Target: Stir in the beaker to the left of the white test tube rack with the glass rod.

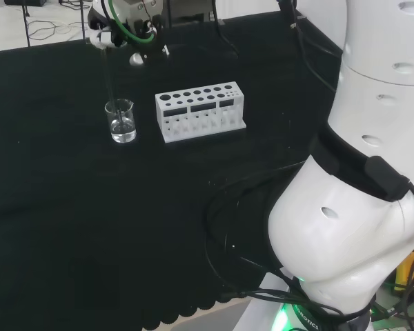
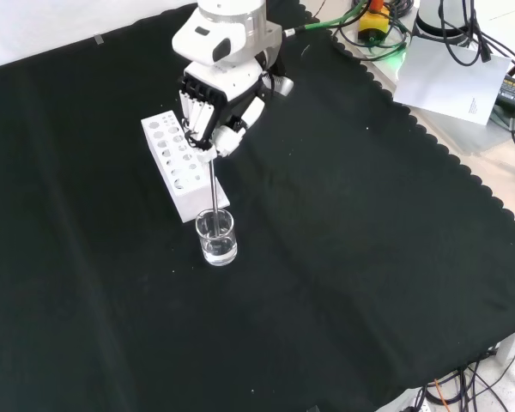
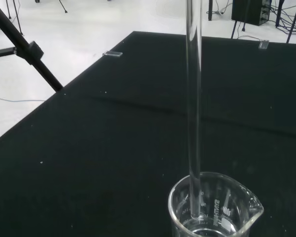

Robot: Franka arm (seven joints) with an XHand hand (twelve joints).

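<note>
A small clear beaker [image 1: 122, 122] [image 2: 216, 238] [image 3: 212, 210] with a little clear liquid stands on the black cloth, just left of the white test tube rack [image 1: 199, 110] [image 2: 178, 163] in the head view. The hand [image 1: 121, 31] [image 2: 213, 112] hovers above the beaker, its fingers curled round the top of a thin glass rod [image 1: 108, 76] [image 2: 215, 190] [image 3: 193, 108]. The rod hangs nearly upright and its lower end dips inside the beaker, close to the wall.
The arm's big white links [image 1: 372, 165] stand at the head view's right. Cables and papers [image 2: 451, 77] lie beyond the cloth's scalloped edge in the front view. A black tripod leg [image 3: 24, 47] stands off the bench in the wrist view.
</note>
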